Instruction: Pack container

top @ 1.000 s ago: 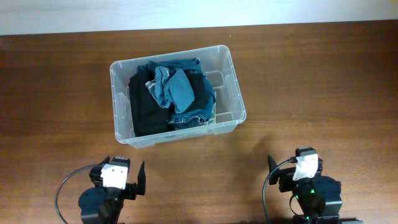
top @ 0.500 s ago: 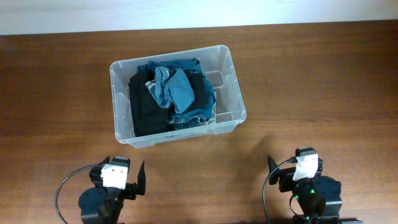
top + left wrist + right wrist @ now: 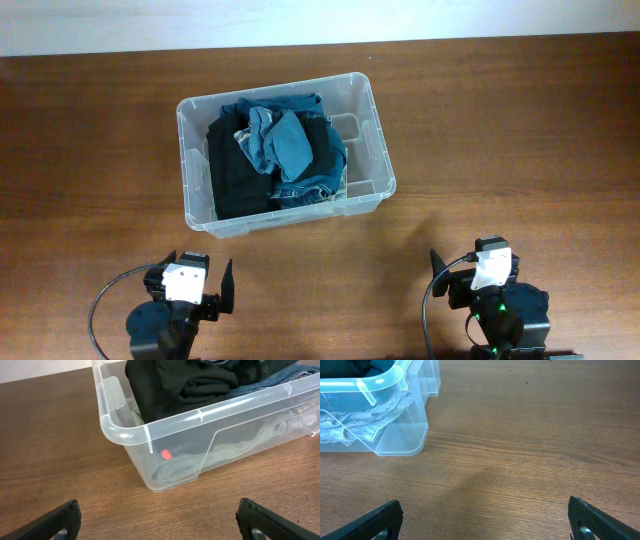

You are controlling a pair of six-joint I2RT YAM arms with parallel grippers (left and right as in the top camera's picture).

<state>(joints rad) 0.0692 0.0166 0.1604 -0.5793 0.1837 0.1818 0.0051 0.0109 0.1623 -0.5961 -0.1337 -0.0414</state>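
container (image 3: 190, 170) sits on the wooden table (image 3: 520, 120), a bit left of centre on the far side from the arms, skewed slightly against the table edge. upright, open top.

inside i see a black garment (image 3: 238, 175) filling the left part and crumpled blue denim (image 3: 290, 145) piled on top toward the middle and right. a strip of bare base shows along the right wall. through the near wall the left wrist cam shows cloth pressed against the plastic and a small red spot (image 3: 166, 453); can't tell what that is.

left gripper (image 3: 160, 522): fingers spread wide, nothing between them, just bare table. it sits near the front edge, facing the container's near left corner, not touching it.

right gripper (image 3: 482, 520): also spread wide and empty. it's at the front right, well apart from the container. from its wrist cam i only get the near right corner of the bin at upper left, the rest is table.

neither arm is in contact with the bin or the clothes.
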